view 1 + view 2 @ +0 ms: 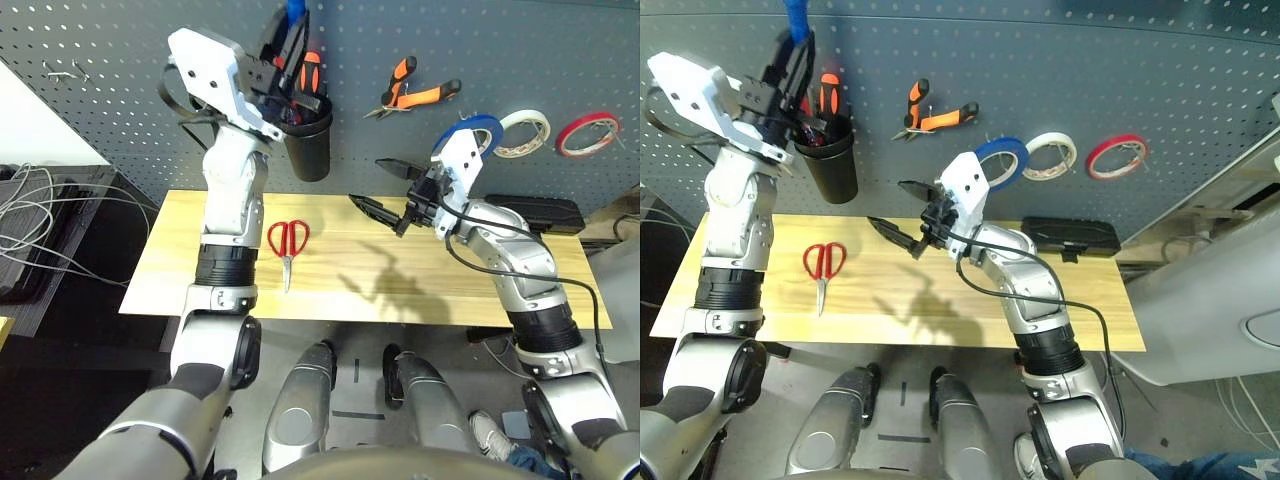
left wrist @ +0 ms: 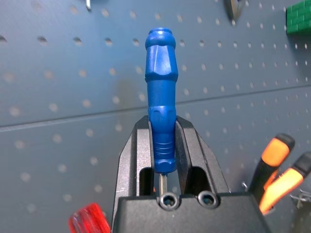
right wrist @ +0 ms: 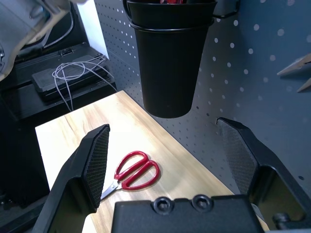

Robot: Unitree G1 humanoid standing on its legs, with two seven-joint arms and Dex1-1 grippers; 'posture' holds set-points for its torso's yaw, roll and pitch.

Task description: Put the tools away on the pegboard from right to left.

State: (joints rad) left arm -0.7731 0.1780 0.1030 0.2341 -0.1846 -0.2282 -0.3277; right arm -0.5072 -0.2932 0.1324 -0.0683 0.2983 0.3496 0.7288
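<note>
My left gripper (image 2: 163, 141) is shut on the slim blue-handled screwdriver (image 2: 159, 97), which stands handle-up just above a black cup (image 1: 310, 140) hanging on the pegboard (image 1: 400, 40). Red-handled scissors (image 1: 288, 240) lie on the wooden table (image 1: 400, 290), below the cup. The orange-and-black pliers (image 1: 410, 92) hang on a pegboard hook. A blue tape ring (image 1: 1012, 146) hangs to their right, partly hidden behind my right wrist. Over the middle of the table my right gripper (image 1: 365, 182) hovers open and holds nothing, pointing towards the cup and scissors.
The cup holds other tools with orange and red handles (image 1: 310, 70). A white tape ring (image 1: 1052, 137) and a red tape ring (image 1: 1120, 138) hang right of the blue one. A black case (image 1: 545, 213) lies at the table's back right. Loose cables (image 1: 40, 200) lie off the table's left.
</note>
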